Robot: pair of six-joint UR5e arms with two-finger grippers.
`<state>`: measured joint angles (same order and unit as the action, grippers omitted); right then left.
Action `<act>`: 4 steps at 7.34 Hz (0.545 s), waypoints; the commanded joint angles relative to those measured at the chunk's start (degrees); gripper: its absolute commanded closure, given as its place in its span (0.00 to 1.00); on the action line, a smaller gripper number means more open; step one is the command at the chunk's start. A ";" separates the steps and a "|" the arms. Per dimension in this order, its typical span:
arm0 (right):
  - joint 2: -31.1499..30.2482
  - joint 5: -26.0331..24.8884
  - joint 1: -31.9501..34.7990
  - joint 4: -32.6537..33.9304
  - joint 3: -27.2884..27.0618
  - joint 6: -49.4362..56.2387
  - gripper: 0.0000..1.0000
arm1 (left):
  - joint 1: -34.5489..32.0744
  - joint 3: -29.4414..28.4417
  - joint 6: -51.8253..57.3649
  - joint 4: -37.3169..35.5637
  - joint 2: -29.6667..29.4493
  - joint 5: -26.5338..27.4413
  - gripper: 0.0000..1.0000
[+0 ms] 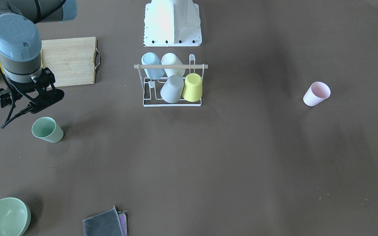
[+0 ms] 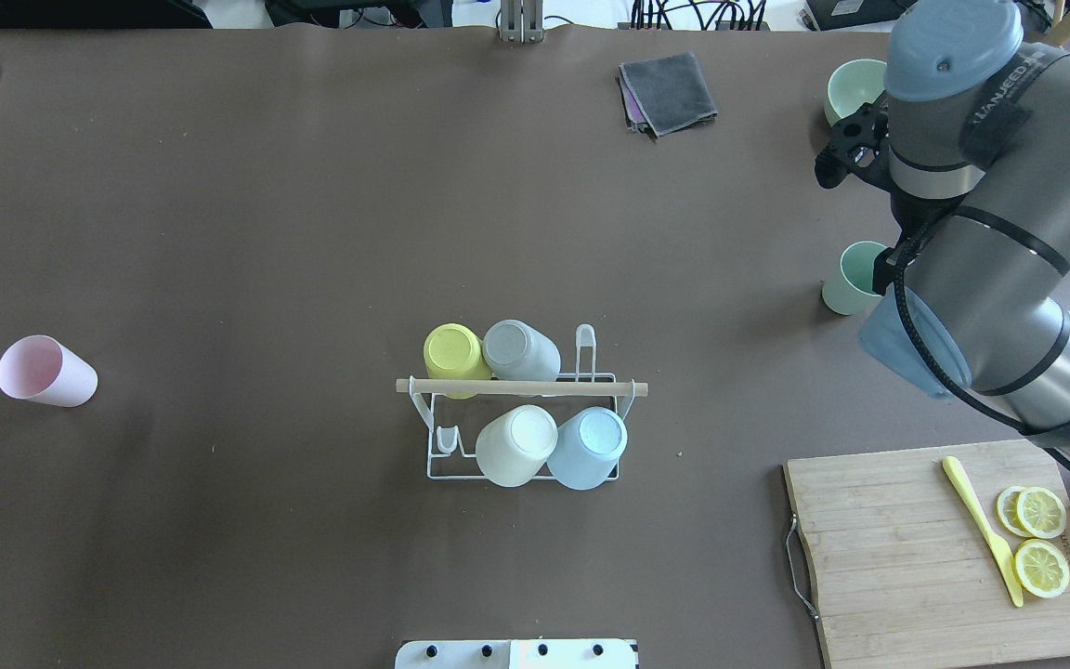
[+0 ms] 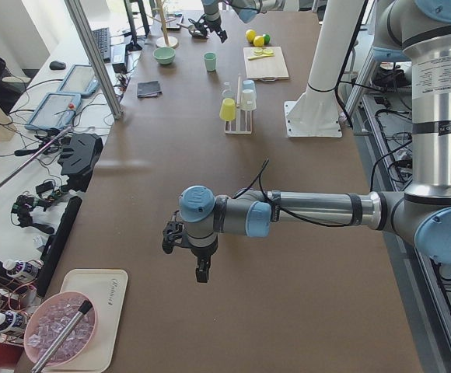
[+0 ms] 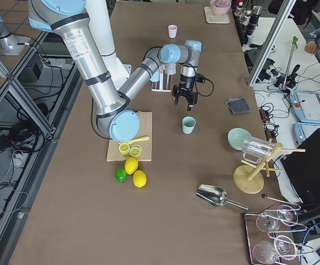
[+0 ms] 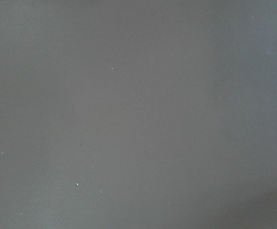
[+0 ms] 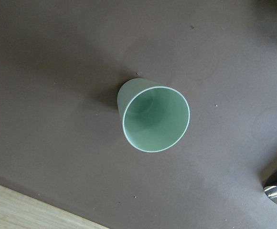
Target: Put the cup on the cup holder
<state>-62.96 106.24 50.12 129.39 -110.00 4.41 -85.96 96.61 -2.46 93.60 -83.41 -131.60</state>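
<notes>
The holder [image 1: 171, 66] stands mid-desk, just in front of the robot's base. Four cups sit mouth-down on its prongs: blue [image 1: 151, 64] and white [image 1: 172, 62] on the base side of the rod, grey [image 1: 172, 89] and yellow [image 1: 193, 87] on the other side. One bare prong shows beside the grey cup and another beside the white one.

A green cup [image 1: 48, 130] stands upright on the desk, mouth up, well apart from the holder on the robot's right. The right gripper [image 4: 185, 102] hangs over the desk near this cup, on the board's [image 1: 69, 60] side of it, pointing down. Its jaws stand apart and hold nothing. The right wrist view looks straight down into the cup, which fills the middle of that view.

A pink cup [image 1: 317, 93] stands upright on the desk, well apart from the holder on the robot's left.

The left gripper [image 3: 201, 272] shows only in the side view, pointing down over bare desk far from the holder. Whether its jaws are wide or narrow cannot be told. The left wrist view shows only the desk surface.
</notes>
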 commanded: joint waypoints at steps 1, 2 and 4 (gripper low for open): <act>0.38 -0.07 -0.80 0.16 -0.03 -0.01 0.00 | 0.00 -0.11 0.00 0.00 -0.09 0.02 0.02; 3.25 -1.99 -2.38 2.60 1.27 -0.36 0.00 | 0.09 -0.19 0.00 -0.09 -0.18 0.03 0.02; 6.96 -5.16 -5.28 5.08 5.21 -0.01 0.00 | 0.26 -0.37 -0.09 -0.61 -2.19 0.03 0.02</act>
<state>-58.35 102.64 46.49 133.06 -107.53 4.24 -85.83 96.35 -2.48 93.33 -84.44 -131.58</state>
